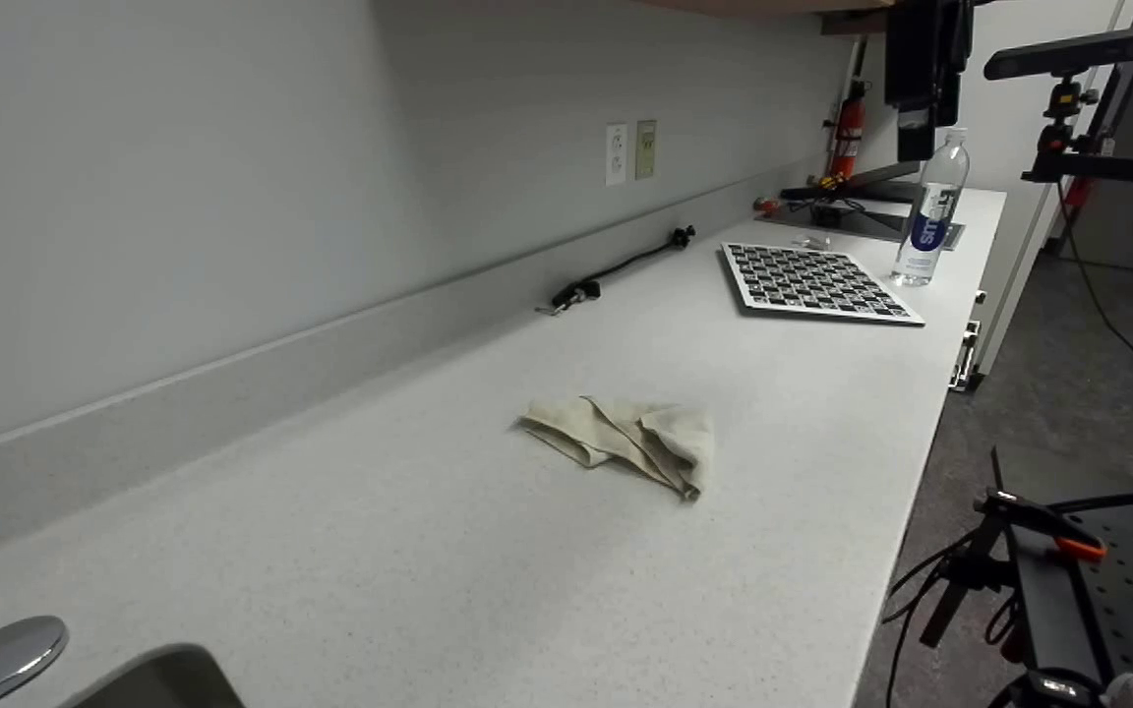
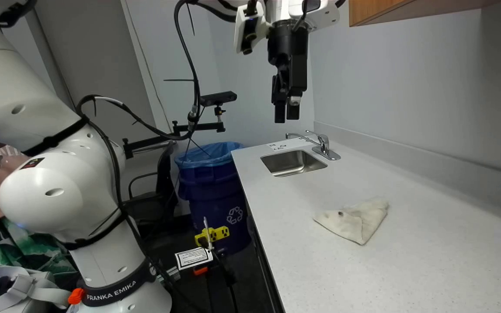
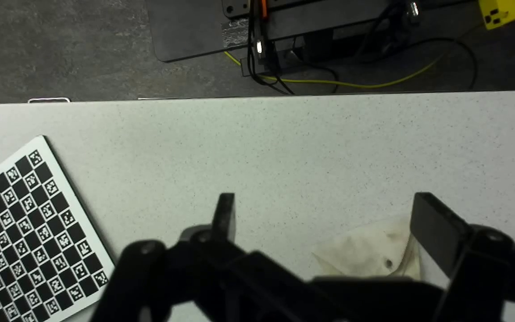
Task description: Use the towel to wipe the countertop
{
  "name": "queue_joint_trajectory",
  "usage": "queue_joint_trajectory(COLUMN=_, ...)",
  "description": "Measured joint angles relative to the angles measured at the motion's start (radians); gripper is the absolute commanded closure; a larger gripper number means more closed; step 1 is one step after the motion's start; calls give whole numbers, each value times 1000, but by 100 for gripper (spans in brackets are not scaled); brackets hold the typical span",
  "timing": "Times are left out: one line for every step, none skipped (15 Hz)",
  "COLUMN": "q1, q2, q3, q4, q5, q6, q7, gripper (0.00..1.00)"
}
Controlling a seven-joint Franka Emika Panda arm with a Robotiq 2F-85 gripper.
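A crumpled cream towel lies on the pale speckled countertop (image 1: pixel 409 570). The towel shows in both exterior views (image 1: pixel 616 433) (image 2: pixel 355 221) and has a small dark spot. My gripper (image 3: pixel 322 201) is open and empty, its fingers wide apart in the wrist view. It hangs pointing down, well above the countertop, and shows in both exterior views (image 1: pixel 921 138) (image 2: pixel 287 116). In the wrist view the towel (image 3: pixel 356 252) lies below, toward the right finger; the gripper body and that finger hide part of it.
A checkered marker board (image 1: pixel 817 283) and an upright water bottle (image 1: pixel 930 221) stand farther along the countertop. A black cable (image 1: pixel 626 264) lies by the wall. A sink (image 2: pixel 294 163) and faucet (image 2: pixel 323 148) are at one end. A wooden cabinet (image 2: pixel 389 12) overhangs the countertop.
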Motion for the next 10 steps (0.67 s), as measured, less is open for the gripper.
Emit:
queue_joint_trajectory(q1=0, q2=0, q3=0, q4=0, q5=0, q6=0, q7=0, gripper=0)
queue_joint_trajectory(q1=0, q2=0, q3=0, q4=0, q5=0, q6=0, q7=0, gripper=0)
queue_joint_trajectory(q1=0, q2=0, q3=0, q4=0, q5=0, q6=0, q7=0, gripper=0)
queue_joint_trajectory(q1=0, q2=0, q3=0, q4=0, q5=0, q6=0, q7=0, gripper=0)
queue_joint_trajectory(q1=1, q2=0, q3=-1, q4=0, q5=0, q6=0, q7=0, gripper=0)
queue_joint_trajectory(q1=2, q2=1, q3=-3, q4=0, q5=0, q6=0, q7=0, gripper=0)
queue_joint_trajectory(q1=3, q2=2, q3=-4, q4=0, q5=0, q6=0, q7=0, gripper=0)
queue_joint_trajectory(q1=4, q2=3, q3=-6, q4=-1, q5=0, q6=0, q7=-1, gripper=0)
queue_joint_trajectory(q1=5, q2=4, q3=-7, q4=-4, q5=0, q6=0, q7=-1, gripper=0)
queue_joint_trajectory(q1=5, q2=6, q3=-7, q4=-8, q5=0, q6=1, q7=-2, gripper=0)
